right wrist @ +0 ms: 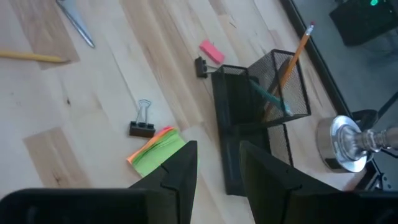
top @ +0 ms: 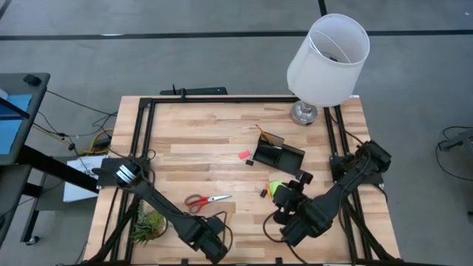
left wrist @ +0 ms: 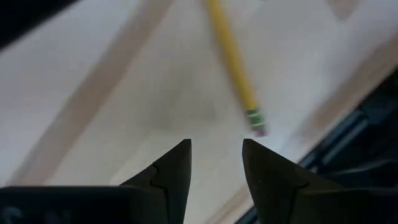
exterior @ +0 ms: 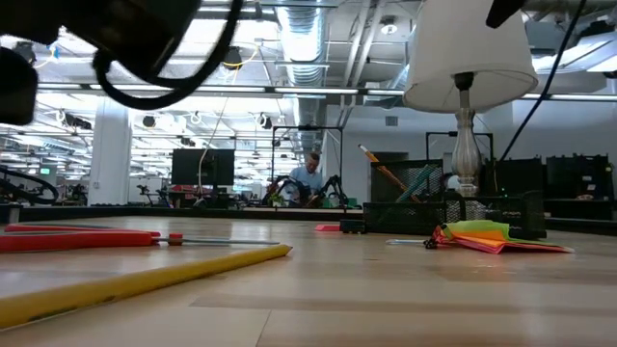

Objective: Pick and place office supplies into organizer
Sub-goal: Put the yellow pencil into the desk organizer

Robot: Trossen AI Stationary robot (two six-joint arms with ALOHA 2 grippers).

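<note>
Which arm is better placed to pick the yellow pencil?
The left. The left gripper is open, with the yellow pencil just ahead of it. The right gripper hangs by the sticky-note pad and the organizer.

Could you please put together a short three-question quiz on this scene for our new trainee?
1. True or false: the organizer is empty.
2. Which item lies nearest the right claw?
A. the scissors
B. the sticky-note pad
C. the pink eraser
3. Fill in: just ahead of the open left claw, a yellow ______ lies on the table.

Key
1. False: an orange pencil and a teal pen stand in its taller mesh section.
2. B, beside a black binder clip.
3. pencil, eraser end toward the claw.
</note>
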